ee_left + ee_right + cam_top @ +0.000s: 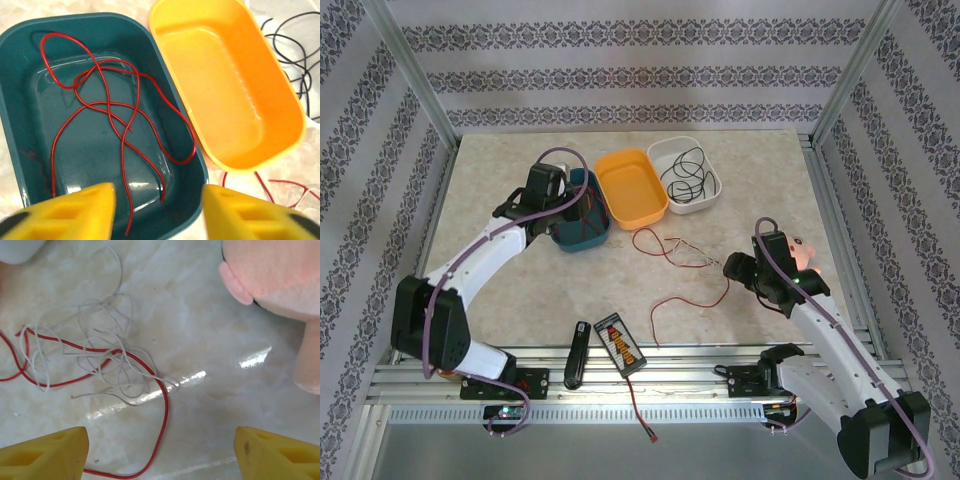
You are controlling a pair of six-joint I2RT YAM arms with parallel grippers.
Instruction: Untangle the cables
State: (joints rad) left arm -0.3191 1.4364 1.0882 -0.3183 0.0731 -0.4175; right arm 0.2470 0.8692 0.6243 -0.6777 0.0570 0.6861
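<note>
Your left hand (157,200) hung released over the red cable (106,103) in its tray (17,55), your right hand (161,440) released over the whitish cable (107,360).

We look down on the table (770,180) from high up behind the arm bases, taking in the whole surface. Our left wrist camera hangs close over the teal tray (20,100) and orange tray (215,90), looking almost straight down; the top view shares both. Our right wrist camera sits low over the red wire (162,395) and whitish wire (107,347) mid-table, also seen from above.
</note>
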